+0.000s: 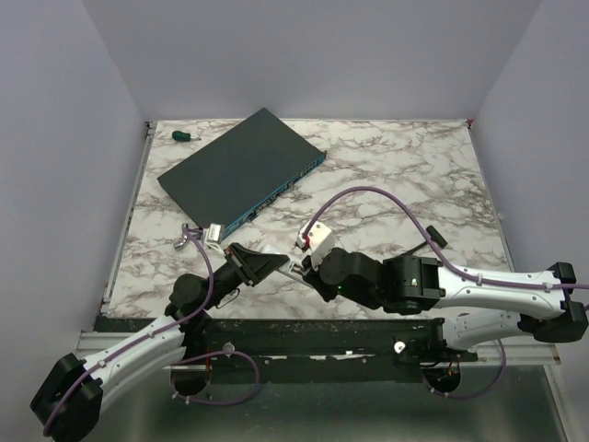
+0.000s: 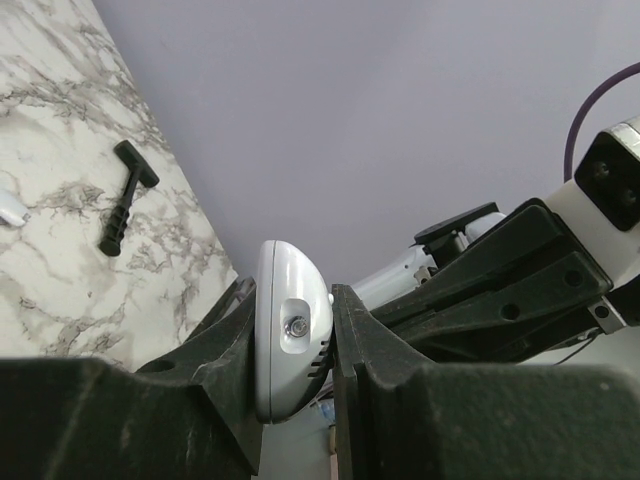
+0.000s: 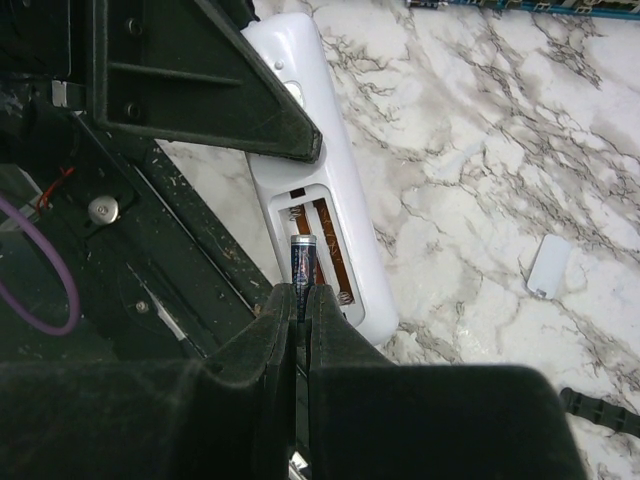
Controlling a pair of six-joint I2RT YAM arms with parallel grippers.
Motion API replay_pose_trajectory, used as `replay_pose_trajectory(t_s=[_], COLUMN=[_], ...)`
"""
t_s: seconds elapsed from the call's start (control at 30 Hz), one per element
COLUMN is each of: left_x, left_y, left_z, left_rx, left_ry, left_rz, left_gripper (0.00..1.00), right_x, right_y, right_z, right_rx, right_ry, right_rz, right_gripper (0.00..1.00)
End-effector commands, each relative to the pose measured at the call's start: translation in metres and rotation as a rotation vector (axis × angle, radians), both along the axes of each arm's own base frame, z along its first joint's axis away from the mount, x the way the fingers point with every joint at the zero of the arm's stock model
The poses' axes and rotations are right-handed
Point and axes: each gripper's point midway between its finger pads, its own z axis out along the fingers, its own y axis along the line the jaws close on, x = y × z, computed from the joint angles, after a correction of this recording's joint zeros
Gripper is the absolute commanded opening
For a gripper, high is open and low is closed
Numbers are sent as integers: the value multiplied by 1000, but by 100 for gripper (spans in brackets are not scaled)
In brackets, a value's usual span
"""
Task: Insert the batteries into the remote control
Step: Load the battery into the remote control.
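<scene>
The right claw (image 3: pixel 300 300) pinched 1 battery (image 3: pixel 303 262), its tip over the open compartment (image 3: pixel 318 235) of the remote control (image 3: pixel 352 215) — the left claw (image 2: pixel 293 300) clamped the remote's other end, by the desk's (image 1: pixel 396 175) near edge.

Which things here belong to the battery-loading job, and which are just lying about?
Job:
- remote control, compartment open, held by left end effector
- battery held by right end effector
- small white panel on the table, possibly the cover

Lying about:
- dark network box
- green-handled screwdriver
- black T-shaped tool
</scene>
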Motion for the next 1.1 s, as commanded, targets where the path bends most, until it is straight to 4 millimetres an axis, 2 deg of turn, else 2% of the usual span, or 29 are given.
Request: replay_pose_trajectory(t_s=[0.0, 0.7, 1.07], left_x=[1, -2, -4], left_y=[2, 2, 2], left_z=[-6, -2, -1], left_rx=[12, -1, -2], left_ry=[-7, -29, -31], left_rz=[21, 12, 2], left_gripper=[0, 0, 0], right_x=[-2, -2, 2], right_y=[3, 3, 2], right_z=[5, -17, -20], right_rx=[-1, -60, -72], right_ry=[-2, 18, 22], right_rz=[10, 36, 31], right_gripper=[1, 1, 7])
